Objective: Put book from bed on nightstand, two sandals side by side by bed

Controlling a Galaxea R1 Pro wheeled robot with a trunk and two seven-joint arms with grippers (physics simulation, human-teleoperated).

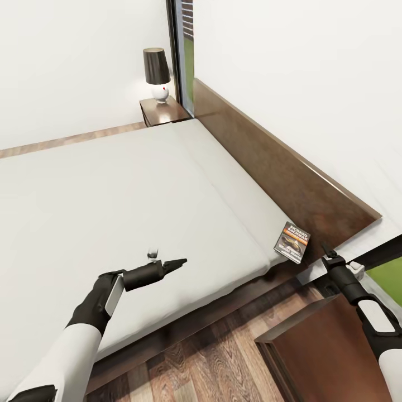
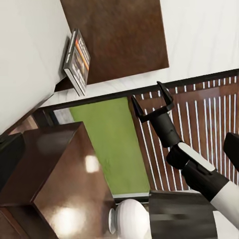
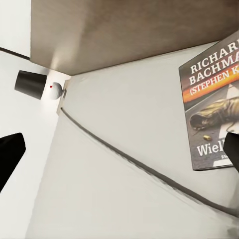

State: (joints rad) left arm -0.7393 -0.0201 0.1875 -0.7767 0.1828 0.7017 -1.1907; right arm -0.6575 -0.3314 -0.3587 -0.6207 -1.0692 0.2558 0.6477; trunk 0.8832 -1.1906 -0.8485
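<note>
The book [image 1: 292, 241] lies on the pale grey mattress of the bed [image 1: 139, 190], in the corner by the dark headboard [image 1: 279, 167]. Its cover reads "RICHARD BACHMAN" in the right wrist view [image 3: 214, 99]. My right gripper [image 1: 328, 252] hovers open just beside the book, with one dark fingertip [image 3: 232, 149] over the book's edge. The left wrist view shows that gripper's spread fingers [image 2: 160, 94] and the book [image 2: 78, 60]. My left gripper [image 1: 176, 262] hangs open and empty over the bed's near edge. The sandals are out of view.
A dark brown nightstand [image 1: 312, 340] stands right below my right arm, with a white lamp base [image 2: 132, 216] on it. A second nightstand [image 1: 164, 110] with a black-shaded lamp [image 1: 156, 72] stands at the bed's far side. Wood-plank floor [image 1: 212, 357] runs along the bed frame.
</note>
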